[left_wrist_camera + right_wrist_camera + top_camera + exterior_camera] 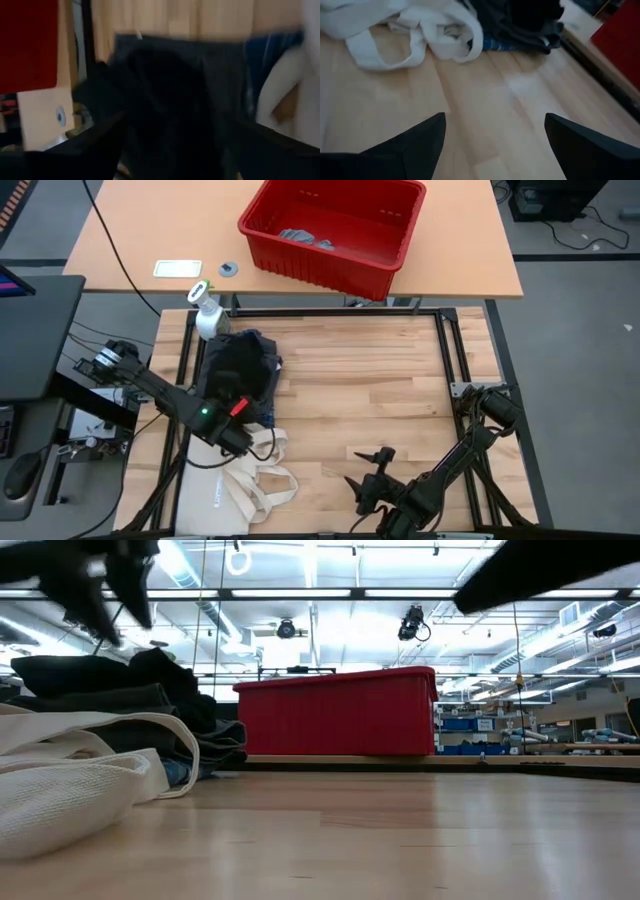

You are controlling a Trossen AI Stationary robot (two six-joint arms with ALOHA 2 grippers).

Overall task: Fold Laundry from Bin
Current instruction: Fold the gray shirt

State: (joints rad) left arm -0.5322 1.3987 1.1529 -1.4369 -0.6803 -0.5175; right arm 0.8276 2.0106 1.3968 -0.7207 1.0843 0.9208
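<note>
Here the left gripper point(240, 402) moves open above the dark clothes point(240, 365); the right gripper point(368, 470) hovers wide open over bare table point(380, 380)

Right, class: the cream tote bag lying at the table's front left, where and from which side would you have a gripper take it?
Take the tote bag by a handle loop, coming from the open table side where the right gripper waits, open. The loops lie flat and free on bare wood, while the bag's far edge sits against the dark laundry pile under the left arm.
</note>
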